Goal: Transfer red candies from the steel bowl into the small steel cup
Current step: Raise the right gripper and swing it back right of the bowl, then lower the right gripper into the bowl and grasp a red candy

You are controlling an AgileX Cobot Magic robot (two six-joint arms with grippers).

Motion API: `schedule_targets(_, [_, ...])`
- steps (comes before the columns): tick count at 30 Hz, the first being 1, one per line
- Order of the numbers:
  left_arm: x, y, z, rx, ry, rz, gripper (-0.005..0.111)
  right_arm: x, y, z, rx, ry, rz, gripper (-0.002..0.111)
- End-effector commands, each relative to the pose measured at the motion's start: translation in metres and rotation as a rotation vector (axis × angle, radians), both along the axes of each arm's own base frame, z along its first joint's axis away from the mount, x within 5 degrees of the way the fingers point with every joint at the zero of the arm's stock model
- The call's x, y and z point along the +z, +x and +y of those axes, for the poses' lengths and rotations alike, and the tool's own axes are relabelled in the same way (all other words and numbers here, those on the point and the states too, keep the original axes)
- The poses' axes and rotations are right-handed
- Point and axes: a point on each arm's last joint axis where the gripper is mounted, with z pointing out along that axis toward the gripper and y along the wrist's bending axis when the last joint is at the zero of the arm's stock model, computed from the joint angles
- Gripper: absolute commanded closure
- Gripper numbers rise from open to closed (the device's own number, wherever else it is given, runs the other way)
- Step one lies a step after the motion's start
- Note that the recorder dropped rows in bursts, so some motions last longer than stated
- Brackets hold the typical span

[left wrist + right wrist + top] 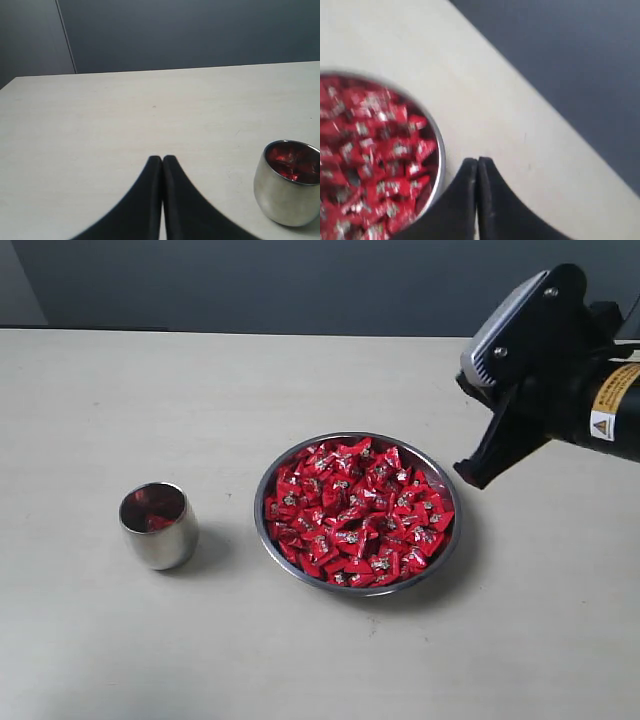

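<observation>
Centrally, glossy pinched red candies (357, 512)

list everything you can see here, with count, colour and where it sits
red candies: many, shiny red with silvery marks, heaped in the steel bowl
steel bowl: one, shiny steel, right of centre on the table
small steel cup: one, polished steel, upright left of the bowl, apart from it; red shows inside
table: one, pale beige, under everything
wall: one, dark grey-blue, behind the table
left gripper: one, black, shut, empty, over the table with the cup nearby
right gripper: one, black, shut, empty, beside the bowl's right rim
</observation>
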Motion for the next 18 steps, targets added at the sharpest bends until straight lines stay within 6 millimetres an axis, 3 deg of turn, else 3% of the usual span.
schedule_targets(1, [-0.001,0.0,0.0,0.001,-0.004,-0.003,0.106,-0.008,0.014,-0.002,-0.107,-0.058,0.12,0.109])
schedule_targets(14, [-0.001,0.0,0.0,0.001,-0.004,-0.003,0.106,-0.044,0.043,0.025,-0.305,0.193,0.4,0.109])
schedule_targets(18, [-0.001,0.0,0.0,0.001,-0.004,-0.003,0.106,-0.049,0.049,0.028,-0.324,0.094,0.484,0.109])
